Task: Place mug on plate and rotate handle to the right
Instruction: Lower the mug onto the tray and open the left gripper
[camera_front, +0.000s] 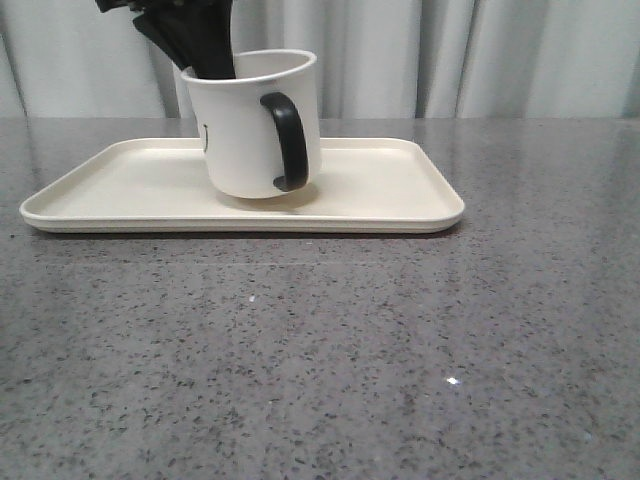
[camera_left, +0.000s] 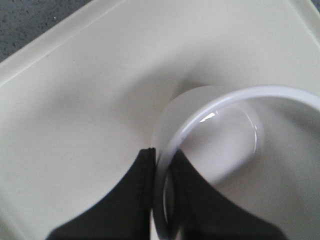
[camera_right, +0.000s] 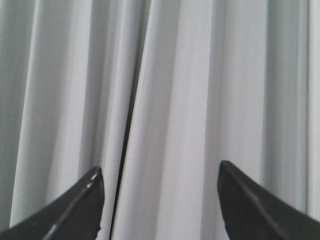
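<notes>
Pale grey curtains (camera_front: 480, 55) hang in folds behind a dark speckled stone table (camera_front: 400, 350), and on that table lies the plate (camera_front: 400, 190), a wide cream tray with rounded corners and a low rim.

The mug (camera_front: 240, 130) is over the plate's middle, toward the left of centre, tipped so that its rim leans to the left and only part of its base seems to meet the tray; a shadow sits under its right side. Its handle (camera_front: 288, 140) faces the front camera, a little to the right of the mug's middle. A sliver of black print shows at the mug's left edge.

My left gripper (camera_left: 161, 200) comes down from above and pinches the mug's wall at the rim, one finger (camera_left: 125, 200) outside and the other inside the cup, the jaws closed onto the wall.

My right gripper (camera_right: 160, 205) is out of the front view. Its wrist camera shows the two dark fingertips (camera_right: 75, 210) spread well apart with nothing between them, pointed at the curtains.
</notes>
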